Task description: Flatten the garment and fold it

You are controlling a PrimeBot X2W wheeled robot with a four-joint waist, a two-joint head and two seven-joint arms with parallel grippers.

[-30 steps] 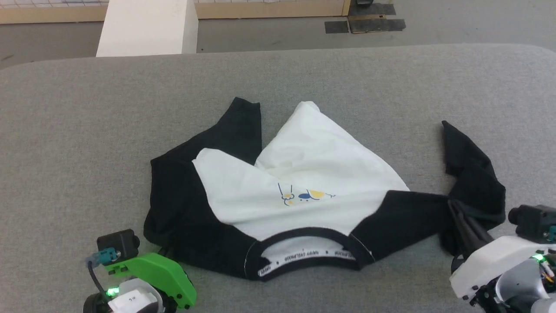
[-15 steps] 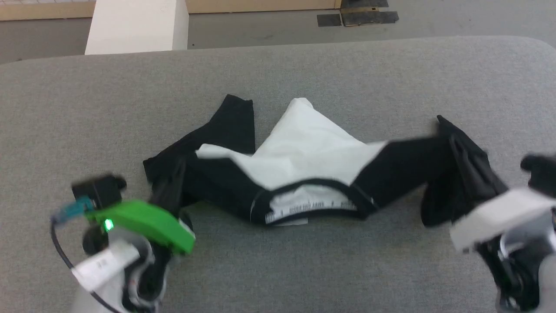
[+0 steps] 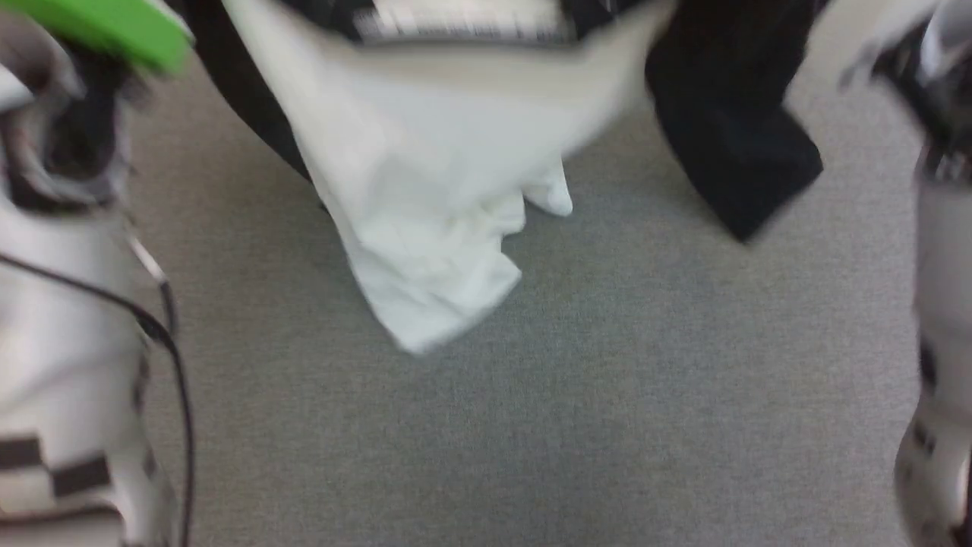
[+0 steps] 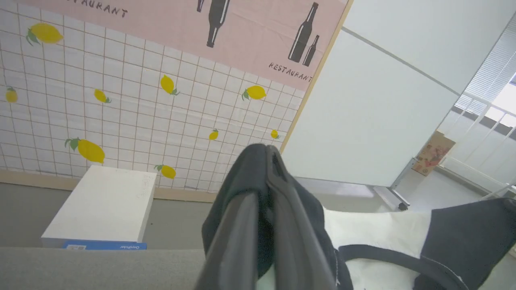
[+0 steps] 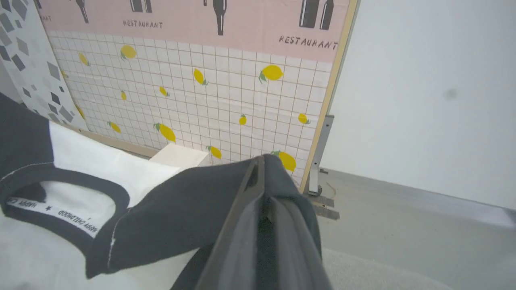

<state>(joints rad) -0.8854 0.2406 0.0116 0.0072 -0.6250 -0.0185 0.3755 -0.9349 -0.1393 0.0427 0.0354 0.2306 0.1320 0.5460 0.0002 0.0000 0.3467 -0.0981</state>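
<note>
**Visitor:** What have your left fingers got?

**Me:** My left fingers point(image 4: 277, 171) are pressed together on black cloth of the garment point(image 4: 375, 229). The cloth is pinched between them, folds over their tips and bunches down both sides. From there the white body and the black collar band run off to the right of my left wrist view.

**Visitor:** And the other side?

**Me:** My right fingers point(image 5: 254, 177) are closed tight as well, with black cloth of the garment point(image 5: 173, 217) caught between them and draped over their tips. The cloth stretches away to the left of that view, where the collar point(image 5: 72, 189) opens and shows its lettered neck tape above the white body.

**Visitor:** So where is the garment itself?

**Me:** It hangs between my two sets of fingers, above the grey bench point(image 3: 607, 380). My head view is blurred, but the garment point(image 3: 425, 190) comes down from the top edge, collar uppermost. The white body droops to a crumpled corner at the lower middle, and a black sleeve point(image 3: 729, 152) dangles to the right of it.

**Visitor:** Does that corner touch the bench?

**Me:** I cannot tell through the blur.
</note>
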